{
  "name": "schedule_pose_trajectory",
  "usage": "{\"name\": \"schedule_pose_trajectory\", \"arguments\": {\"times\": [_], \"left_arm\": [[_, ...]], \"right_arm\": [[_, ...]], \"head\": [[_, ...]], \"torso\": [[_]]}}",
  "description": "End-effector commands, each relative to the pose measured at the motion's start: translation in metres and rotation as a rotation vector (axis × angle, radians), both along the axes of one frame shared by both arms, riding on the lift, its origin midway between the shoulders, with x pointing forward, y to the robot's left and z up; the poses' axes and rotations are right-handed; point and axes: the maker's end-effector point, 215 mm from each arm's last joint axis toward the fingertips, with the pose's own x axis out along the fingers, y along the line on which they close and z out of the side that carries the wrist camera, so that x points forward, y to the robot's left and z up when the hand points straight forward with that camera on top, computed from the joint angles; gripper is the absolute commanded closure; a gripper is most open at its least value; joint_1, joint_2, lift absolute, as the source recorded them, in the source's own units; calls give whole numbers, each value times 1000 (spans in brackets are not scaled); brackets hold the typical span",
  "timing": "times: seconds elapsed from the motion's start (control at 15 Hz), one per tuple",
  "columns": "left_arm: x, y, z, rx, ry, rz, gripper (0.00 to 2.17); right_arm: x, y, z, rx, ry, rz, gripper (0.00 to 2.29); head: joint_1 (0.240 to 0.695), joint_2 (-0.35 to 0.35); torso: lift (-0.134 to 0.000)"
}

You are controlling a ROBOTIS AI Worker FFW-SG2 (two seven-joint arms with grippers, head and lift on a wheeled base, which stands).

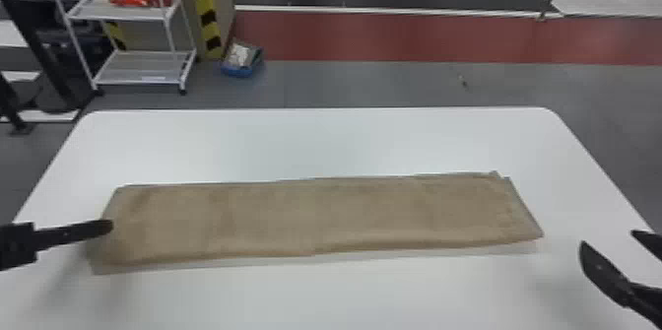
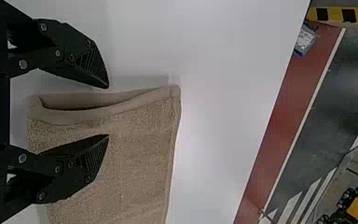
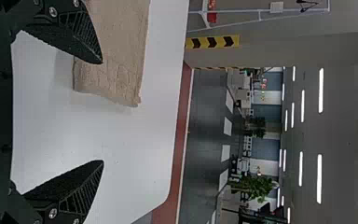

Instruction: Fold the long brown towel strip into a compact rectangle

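Observation:
The long brown towel strip (image 1: 315, 215) lies flat across the white table, left to right. At its left end, my left gripper (image 1: 106, 228) has a finger over the towel's edge. In the left wrist view, the left gripper (image 2: 108, 111) is open around the folded end of the towel (image 2: 135, 154), one finger on each side of that edge. My right gripper (image 1: 608, 243) stands open at the right, apart from the towel. In the right wrist view, the right gripper (image 3: 103, 112) has its fingers wide apart, with the towel's other end (image 3: 116, 70) close to one finger.
The white table (image 1: 315, 142) extends behind and in front of the towel, with rounded far corners. Beyond it on the floor stand a white rack (image 1: 143, 70) and a small blue box (image 1: 241, 60), at the back left.

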Motion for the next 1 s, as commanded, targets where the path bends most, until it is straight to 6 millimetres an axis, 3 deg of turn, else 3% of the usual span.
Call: {"name": "schedule_pose_trajectory", "arguments": {"times": [0.0, 0.4, 0.53, 0.67, 0.8, 0.87, 0.93], "left_arm": [[-1, 1, -2, -2, 4, -3, 70], [-3, -21, -15, -52, 34, -53, 100], [-2, -22, -19, -50, 35, -61, 309], [4, -24, -15, -41, 3, -77, 900], [3, -29, -12, -59, -4, -92, 1929], [2, -32, -11, -68, -4, -97, 2142], [0, -36, -8, -85, -6, -112, 2142]], "right_arm": [[0, 0, -1, 0, 0, 1, 130], [-1, -1, -1, -1, 0, 1, 130], [-2, -3, -1, -3, 1, -1, 130], [-2, -3, -2, -3, 2, -2, 130], [-3, -4, -2, -3, 2, -3, 130], [-4, -7, -2, -4, 3, -8, 130], [-5, -9, -4, -2, 8, -12, 130]], "head": [[695, -31], [695, -45], [695, -55], [695, -63], [695, -67], [695, -70], [695, -77]], "torso": [[-125], [-125], [-125], [-125], [-125], [-125], [-125]]}}
